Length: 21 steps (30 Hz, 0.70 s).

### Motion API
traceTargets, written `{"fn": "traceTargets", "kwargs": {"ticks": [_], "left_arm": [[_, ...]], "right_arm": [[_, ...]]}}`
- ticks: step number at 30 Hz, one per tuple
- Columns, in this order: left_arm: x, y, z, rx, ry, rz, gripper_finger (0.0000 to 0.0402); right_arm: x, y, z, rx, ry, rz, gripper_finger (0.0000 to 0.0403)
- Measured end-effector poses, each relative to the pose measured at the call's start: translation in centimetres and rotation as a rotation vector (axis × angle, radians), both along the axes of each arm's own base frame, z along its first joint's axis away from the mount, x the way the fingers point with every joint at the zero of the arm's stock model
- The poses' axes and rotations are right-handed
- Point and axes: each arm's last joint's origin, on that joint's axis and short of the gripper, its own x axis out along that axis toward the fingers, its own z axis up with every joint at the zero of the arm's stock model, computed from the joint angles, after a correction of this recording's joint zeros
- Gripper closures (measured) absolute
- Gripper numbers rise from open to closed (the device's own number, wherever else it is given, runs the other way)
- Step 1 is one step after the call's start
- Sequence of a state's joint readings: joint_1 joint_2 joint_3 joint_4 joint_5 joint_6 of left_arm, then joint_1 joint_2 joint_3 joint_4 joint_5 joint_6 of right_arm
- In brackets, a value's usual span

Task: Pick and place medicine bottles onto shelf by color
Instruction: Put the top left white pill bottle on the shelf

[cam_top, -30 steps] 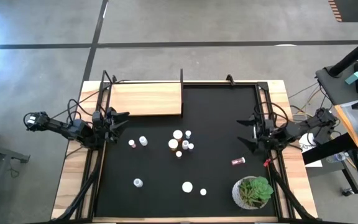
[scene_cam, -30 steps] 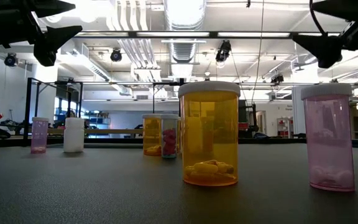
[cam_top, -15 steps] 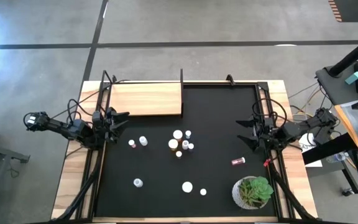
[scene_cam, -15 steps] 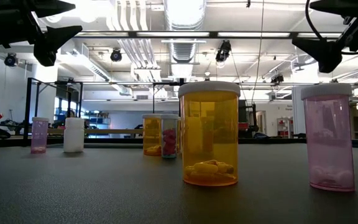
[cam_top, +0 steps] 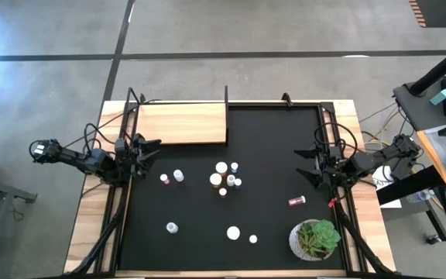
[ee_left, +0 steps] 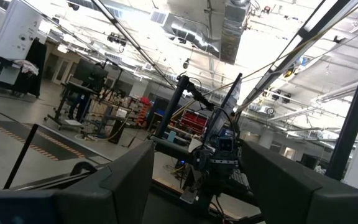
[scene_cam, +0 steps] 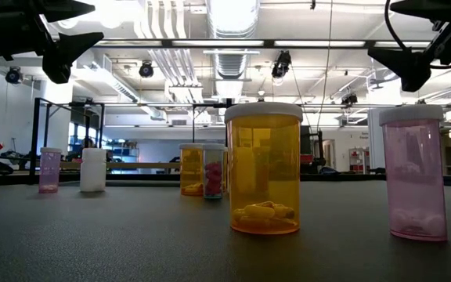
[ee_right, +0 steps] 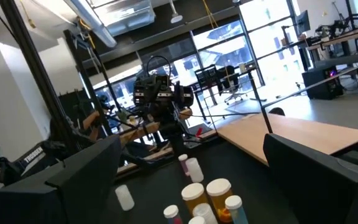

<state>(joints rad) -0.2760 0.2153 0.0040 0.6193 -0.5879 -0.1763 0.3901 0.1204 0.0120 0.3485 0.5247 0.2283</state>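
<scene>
While both arms wait at the table's edges, the medicine bottles (cam_top: pixel 221 180) stand unsorted on the black mat (cam_top: pixel 273 139), and the light-wood shelf (cam_top: pixel 181 122) at the mat's eleven o'clock corner carries nothing yet.

The left hand (cam_top: pixel 152 150) hangs at nine o'clock with its fingers partly apart and nothing between them; the right hand (cam_top: pixel 307 165) hangs at three o'clock, fingers spread wide, likewise empty. Each sits clear of the mat's middle, apparently so either can reach in without crossing the other.

Most bottles huddle just left of centre, handy to the left arm and close to the shelf. Two more (cam_top: pixel 171 177) stand toward nine o'clock. A dark red bottle (cam_top: pixel 296 201) lies on its side toward four o'clock, nearer the right arm, just above the potted plant (cam_top: pixel 316 239) at five o'clock. Three white-capped bottles (cam_top: pixel 232 232) sit along the six o'clock edge.

From overhead, white caps mask the colours of most bottles, so sorting by colour cannot be read there. The table-level camera shows an orange bottle (scene_cam: pixel 264 168) and a pinkish one (scene_cam: pixel 413 172) up close, but the nearer bottles block those behind, and another bottle is cut off at that view's right edge. The left wrist camera shows only room and ceiling beyond its own fingers (ee_left: pixel 129 180); no bottle appears. The shelf's posts are barely visible from above.
</scene>
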Motion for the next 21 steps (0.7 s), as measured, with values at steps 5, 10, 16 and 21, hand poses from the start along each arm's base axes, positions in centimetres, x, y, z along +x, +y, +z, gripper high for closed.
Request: {"fn": "traceTargets", "kwargs": {"ticks": [5,10,16,21], "left_arm": [[0.0,0.0,0.0,0.0,0.0,0.0,0.0173],[-0.03,0.01,0.02,0.0,-0.002,0.004,0.0173],[0.15,0.11,-0.2,0.028,0.044,0.072,0.0173],[0.4,0.13,0.01,0.025,0.062,0.11,0.0173]], "right_arm": [[0.0,0.0,0.0,0.0,0.0,0.0,0.0019],[0.0,0.0,-0.01,0.0,0.001,0.0,0.0019],[0.0,0.0,-0.01,0.0,0.0,0.0,0.0019],[0.0,0.0,-0.02,0.0,0.001,0.0,0.0019]]}}
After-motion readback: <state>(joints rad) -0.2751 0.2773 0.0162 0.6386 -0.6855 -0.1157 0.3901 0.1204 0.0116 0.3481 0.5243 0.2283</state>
